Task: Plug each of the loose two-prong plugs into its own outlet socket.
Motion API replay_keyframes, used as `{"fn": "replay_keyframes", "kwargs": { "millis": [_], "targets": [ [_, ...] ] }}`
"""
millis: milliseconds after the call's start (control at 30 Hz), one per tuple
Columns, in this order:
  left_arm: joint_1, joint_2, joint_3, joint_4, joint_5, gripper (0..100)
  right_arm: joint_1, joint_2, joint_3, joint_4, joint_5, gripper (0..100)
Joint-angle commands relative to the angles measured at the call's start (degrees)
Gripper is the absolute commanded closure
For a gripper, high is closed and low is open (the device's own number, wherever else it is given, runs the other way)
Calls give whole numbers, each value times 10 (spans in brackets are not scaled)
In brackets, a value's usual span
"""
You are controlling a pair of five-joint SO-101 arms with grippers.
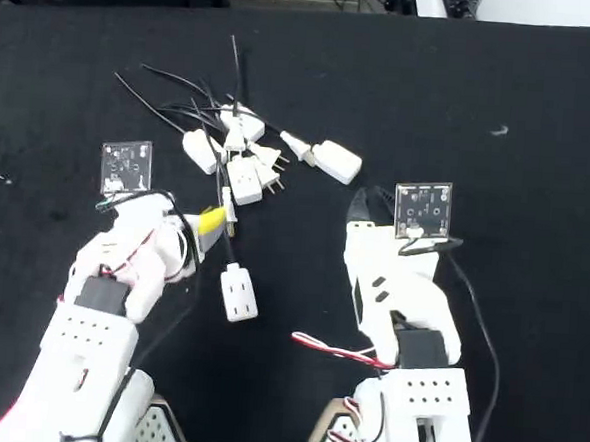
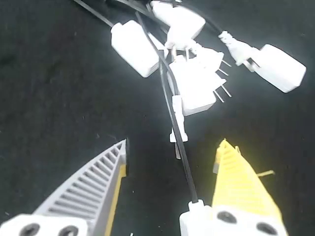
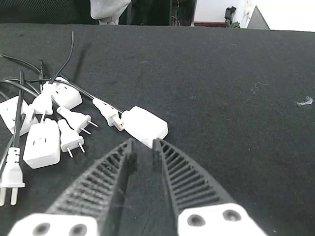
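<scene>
A heap of white sockets (image 1: 243, 178) and two-prong plugs (image 1: 270, 169) with black cables lies mid-table. One plug sits in a socket (image 1: 336, 161) at the heap's right; the right wrist view shows that socket (image 3: 144, 128) just beyond my right gripper (image 3: 142, 143), whose black fingers are nearly together with nothing between them. My left gripper (image 2: 172, 145) is open, with a grey finger (image 2: 98, 182) and a yellow finger (image 2: 241, 182). It straddles a black cable and a loose plug (image 2: 178, 123) without touching them. From above, the left gripper (image 1: 203, 225) is beside that plug (image 1: 228, 212).
A lone white socket (image 1: 238, 293) on the same cable lies close to the left arm, between the two arms. Thin black cable ends (image 1: 152, 97) fan out behind the heap. Black table (image 1: 522, 115) stretches open to the right and back.
</scene>
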Motion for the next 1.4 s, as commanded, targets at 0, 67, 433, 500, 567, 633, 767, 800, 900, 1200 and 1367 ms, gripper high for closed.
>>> {"fn": "replay_keyframes", "kwargs": {
  "millis": [0,67,433,500,567,633,767,800,900,1200,1367],
  "targets": [
    [9,106,-34,-52,47,712,7,-15,-5,-13,0,932],
    [23,174,-60,-60,56,712,7,-15,-5,-12,0,932],
    [39,440,-166,-58,82,771,7,-15,-4,-13,0,932],
    [38,440,-167,-57,82,827,7,-15,-4,-14,0,932],
    [38,439,-168,-57,82,878,7,-15,-4,-15,0,932],
    [40,426,-165,-57,82,913,7,-15,-4,-15,0,932],
    [43,369,-167,-3,82,918,7,-15,-4,-15,0,932],
    [44,351,-167,17,81,913,7,-15,-4,-15,0,932],
    [44,300,-158,64,78,897,7,-15,-4,-15,0,932],
    [-75,150,-102,117,-73,894,-136,-15,-19,46,0,931],
    [-246,68,-99,213,-106,894,-331,-9,-16,40,0,931]
  ]
}}
